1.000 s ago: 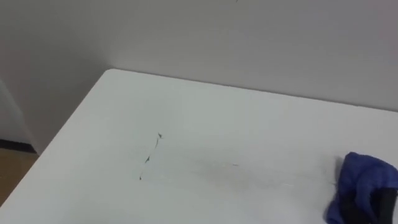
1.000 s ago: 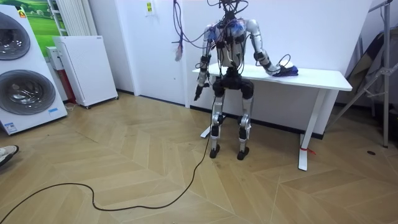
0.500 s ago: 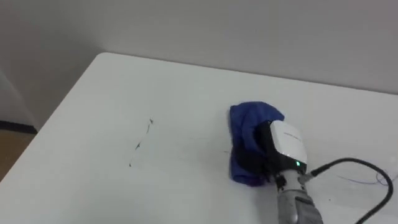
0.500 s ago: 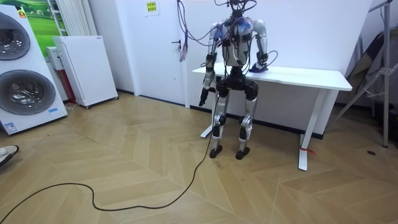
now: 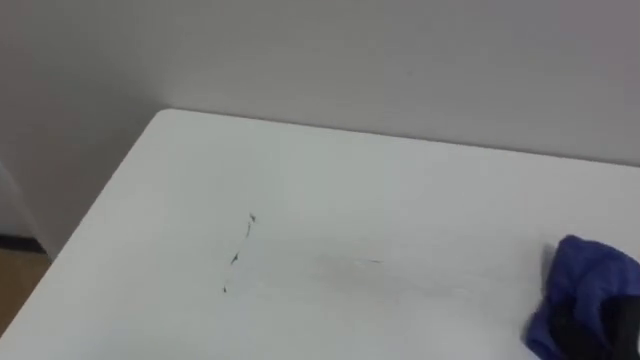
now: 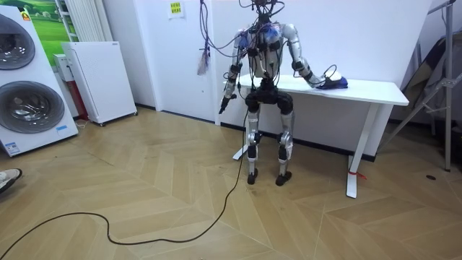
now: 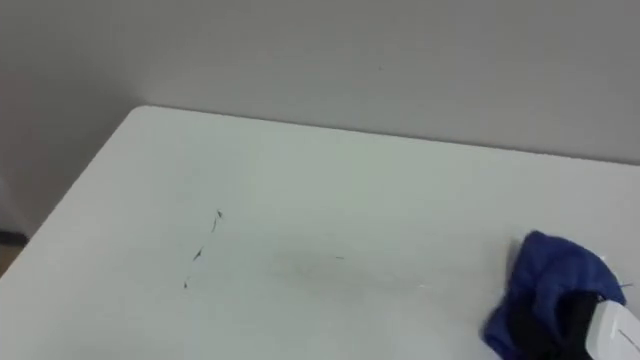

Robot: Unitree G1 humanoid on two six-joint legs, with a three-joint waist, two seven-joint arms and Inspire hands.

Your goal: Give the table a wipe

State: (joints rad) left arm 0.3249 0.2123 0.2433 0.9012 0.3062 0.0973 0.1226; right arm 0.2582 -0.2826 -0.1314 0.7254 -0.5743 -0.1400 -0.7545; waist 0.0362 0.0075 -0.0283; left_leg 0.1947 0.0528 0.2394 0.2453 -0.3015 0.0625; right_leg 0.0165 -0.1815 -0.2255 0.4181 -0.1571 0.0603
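Note:
A blue cloth lies bunched at the lower right of the white table. My right hand is on it, its front part buried in the cloth's folds. A short broken line of dark marks runs across the tabletop, well to the left of the cloth. In the room view I stand at the table's front, right arm stretched out to the cloth. My left hand hangs by my side, away from the table.
The table's far left corner and left edge are close to the marks, and a plain wall runs behind. In the room view a white cabinet and washing machines stand at the left, and a stand at the right.
Half a second ago the right hand and cloth were at the middle of the table, near the marks. They have swept back to the right, where they were a second ago.

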